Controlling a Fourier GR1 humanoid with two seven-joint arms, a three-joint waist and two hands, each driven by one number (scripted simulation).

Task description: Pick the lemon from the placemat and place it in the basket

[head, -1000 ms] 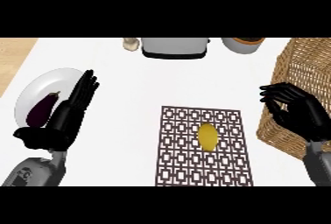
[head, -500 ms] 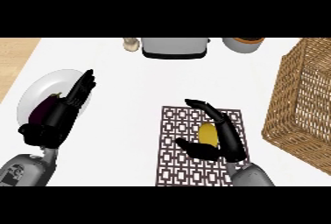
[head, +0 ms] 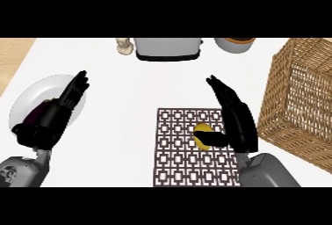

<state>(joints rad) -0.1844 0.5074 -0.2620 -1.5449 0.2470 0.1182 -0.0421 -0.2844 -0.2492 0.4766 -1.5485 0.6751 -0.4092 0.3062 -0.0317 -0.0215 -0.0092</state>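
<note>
You only see part of the lemon (head: 203, 130); the right hand (head: 235, 117) and its thumb cover its lower right side, so contact can't be confirmed. Left hand (head: 57, 115) hides much of the plate (head: 39, 90) and most of a dark purple item (head: 37, 115) on it, can't tell what. Basket (head: 299, 94) is cut off at the right edge. Toaster-like appliance (head: 167, 47), bowl (head: 236, 44) and a small beige obj (head: 124, 45) are clipped at the top.

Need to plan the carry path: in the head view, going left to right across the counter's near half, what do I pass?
White plate → left hand → placemat → lemon → right hand → wicker basket.
</note>
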